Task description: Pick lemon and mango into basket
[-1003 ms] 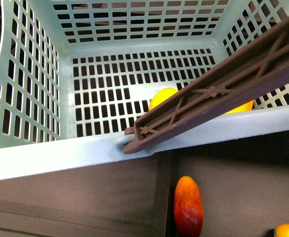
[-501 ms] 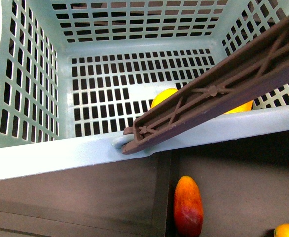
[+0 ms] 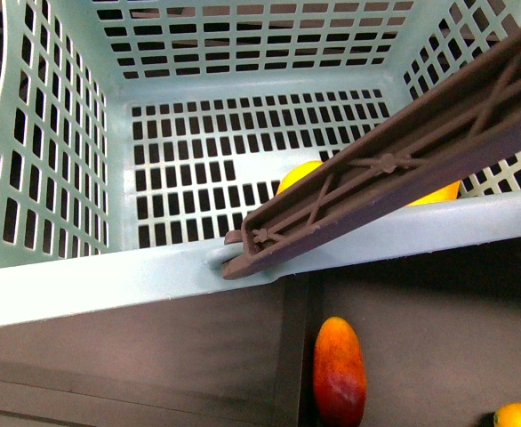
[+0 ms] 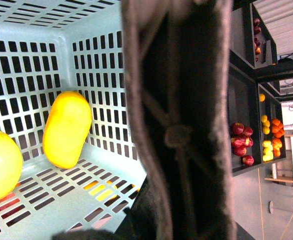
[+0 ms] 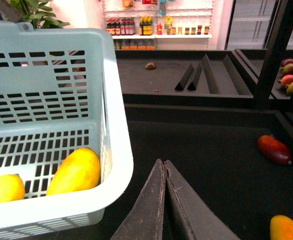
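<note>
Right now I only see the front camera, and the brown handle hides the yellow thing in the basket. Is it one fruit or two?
Observer: Two. The left wrist view shows a long yellow mango and a rounder lemon on the floor of the basket.
Operator: Is the right arm holding anything?
Observer: No. In the right wrist view the right gripper has its jaws pressed together with nothing between them. It is outside the basket, above the dark shelf.
Operator: Is there more fruit I can't see?
Observer: Yes. The left wrist view shows far bins of red and yellow fruit.
</note>
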Controlling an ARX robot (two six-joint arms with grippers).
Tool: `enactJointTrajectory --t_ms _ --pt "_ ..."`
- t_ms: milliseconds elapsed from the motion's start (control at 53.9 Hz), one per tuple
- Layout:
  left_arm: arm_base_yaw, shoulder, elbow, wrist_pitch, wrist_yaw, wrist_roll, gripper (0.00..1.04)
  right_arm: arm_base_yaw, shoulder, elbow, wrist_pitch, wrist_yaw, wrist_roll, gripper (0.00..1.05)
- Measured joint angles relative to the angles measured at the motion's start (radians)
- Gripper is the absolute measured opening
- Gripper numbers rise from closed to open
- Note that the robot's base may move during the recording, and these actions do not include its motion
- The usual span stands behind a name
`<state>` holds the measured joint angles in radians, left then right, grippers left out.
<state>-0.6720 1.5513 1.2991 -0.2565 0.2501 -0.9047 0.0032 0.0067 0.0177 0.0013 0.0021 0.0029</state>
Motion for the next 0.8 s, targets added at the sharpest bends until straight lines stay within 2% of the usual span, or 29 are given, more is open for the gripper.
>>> enactJointTrajectory --t_ms 56,149,390,557,798 --pt "0.000 0.000 0.000 0.000 -0.003 0.003 0.05 0.000 0.000 0.000 0.000 0.000 0.000 0.14" --pt "0.000 0.000 0.000 0.000 -0.003 0.002 0.05 0.000 0.000 0.000 0.000 0.000 0.000 0.31" --pt "0.000 0.000 0.000 0.000 -0.002 0.002 0.05 0.000 0.000 0.000 0.000 0.000 0.000 0.64" --pt "0.000 0.000 0.000 0.000 -0.003 0.002 0.05 0.000 0.000 0.000 0.000 0.000 0.000 0.97" --pt "0.000 0.000 0.000 0.000 -0.003 0.002 0.05 0.000 0.000 0.000 0.000 0.000 0.000 0.96"
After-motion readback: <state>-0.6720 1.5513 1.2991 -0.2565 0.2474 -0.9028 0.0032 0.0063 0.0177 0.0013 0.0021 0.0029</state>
